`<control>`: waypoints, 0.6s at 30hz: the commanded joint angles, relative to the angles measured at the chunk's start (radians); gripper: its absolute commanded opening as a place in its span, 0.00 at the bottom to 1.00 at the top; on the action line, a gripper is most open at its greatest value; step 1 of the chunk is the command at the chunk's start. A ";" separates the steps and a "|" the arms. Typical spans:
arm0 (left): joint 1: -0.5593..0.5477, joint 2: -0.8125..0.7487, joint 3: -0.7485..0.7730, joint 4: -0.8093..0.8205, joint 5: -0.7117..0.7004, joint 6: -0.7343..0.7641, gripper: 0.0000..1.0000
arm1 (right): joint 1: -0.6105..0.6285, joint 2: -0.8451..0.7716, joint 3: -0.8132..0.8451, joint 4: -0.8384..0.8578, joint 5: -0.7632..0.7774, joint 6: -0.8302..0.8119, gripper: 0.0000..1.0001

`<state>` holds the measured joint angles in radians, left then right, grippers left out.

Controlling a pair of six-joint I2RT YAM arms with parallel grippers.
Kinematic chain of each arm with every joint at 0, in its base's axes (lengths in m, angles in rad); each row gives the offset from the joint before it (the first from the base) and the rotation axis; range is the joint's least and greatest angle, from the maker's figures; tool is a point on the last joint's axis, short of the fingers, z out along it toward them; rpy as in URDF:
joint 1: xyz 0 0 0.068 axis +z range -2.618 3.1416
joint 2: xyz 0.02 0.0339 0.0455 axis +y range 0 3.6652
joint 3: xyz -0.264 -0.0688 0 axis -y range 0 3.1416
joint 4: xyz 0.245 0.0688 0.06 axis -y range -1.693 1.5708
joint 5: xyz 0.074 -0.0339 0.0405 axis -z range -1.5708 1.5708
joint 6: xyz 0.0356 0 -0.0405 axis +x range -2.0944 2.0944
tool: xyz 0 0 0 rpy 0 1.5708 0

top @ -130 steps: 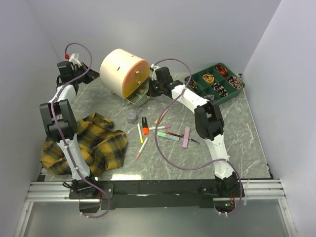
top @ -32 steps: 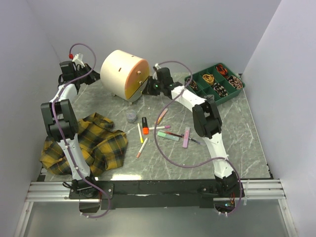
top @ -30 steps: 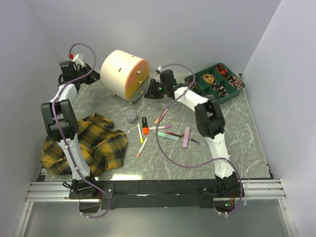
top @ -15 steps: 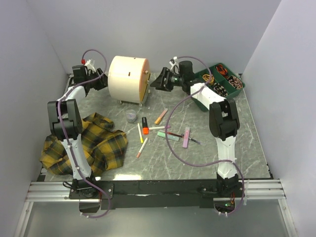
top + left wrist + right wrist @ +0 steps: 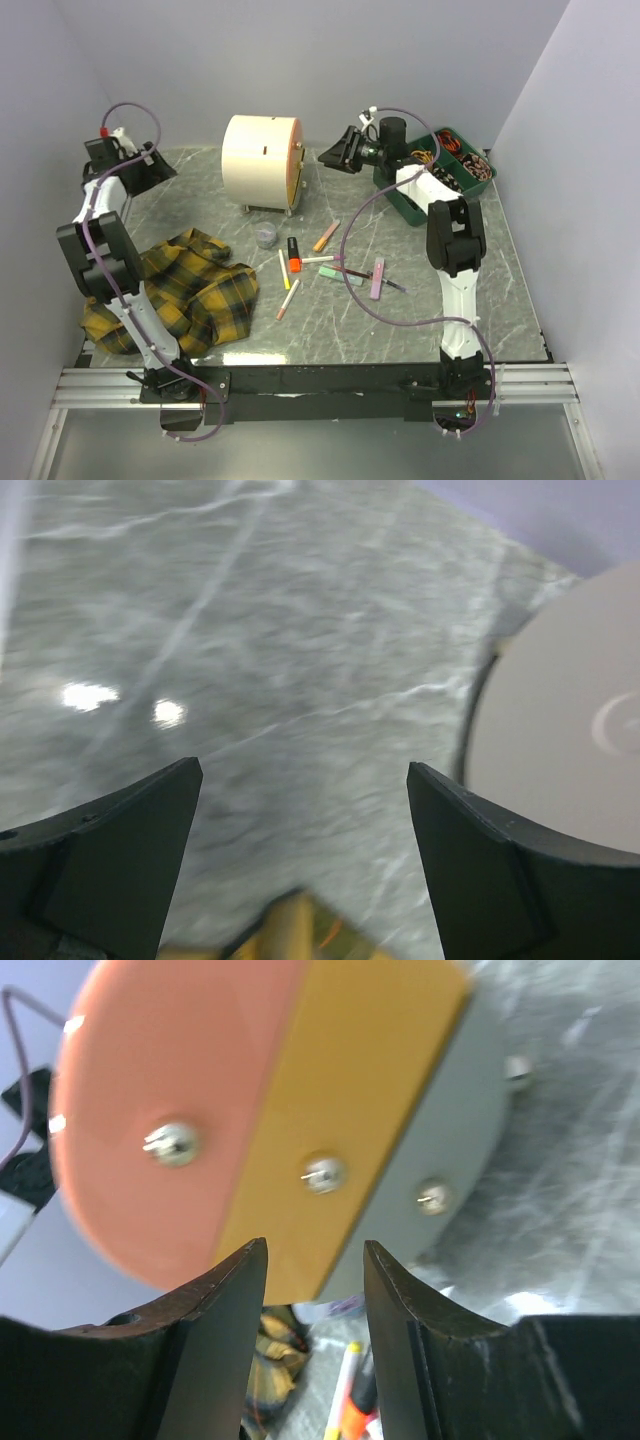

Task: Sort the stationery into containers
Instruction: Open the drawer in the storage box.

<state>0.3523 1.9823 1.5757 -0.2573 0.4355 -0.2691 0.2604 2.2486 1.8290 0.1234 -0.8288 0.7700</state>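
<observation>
Grey marbled stone tops the bench (image 5: 480, 270), boxed in by pale walls. Toward the back stands the cream drum chest (image 5: 255, 160) on its small feet, its round front turned to the right. In the right wrist view the orange drawer (image 5: 150, 1080) and yellow drawer (image 5: 360, 1070) sit flush, each knob showing. The right tool (image 5: 328, 158) hangs just off that front, touching nothing, its jaws partly parted and empty. The left tool (image 5: 158, 170) is well apart on the chest's other side, near the back left corner, jaws spread wide over bare bench. Loose stationery lies in front of the chest: a clear pot (image 5: 266, 236), an orange highlighter (image 5: 294, 254), a tan marker (image 5: 326, 237), a pink marker (image 5: 377, 278) and a yellow pen (image 5: 284, 270). A plaid cloth (image 5: 190, 290) is heaped at the near left, and a green tray (image 5: 398, 200) sits at the back right.
</observation>
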 commanded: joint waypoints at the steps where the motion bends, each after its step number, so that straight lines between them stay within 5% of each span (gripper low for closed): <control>1: 0.016 -0.086 0.040 -0.083 0.018 0.110 0.91 | -0.016 0.055 0.078 0.076 -0.030 0.034 0.51; 18: 0.014 -0.184 -0.045 -0.114 0.068 0.151 0.91 | 0.020 0.149 0.147 0.127 -0.033 0.089 0.57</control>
<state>0.3653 1.8465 1.5406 -0.3668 0.4835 -0.1421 0.2592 2.3764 1.9320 0.1947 -0.8402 0.8444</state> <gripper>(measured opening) 0.913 0.567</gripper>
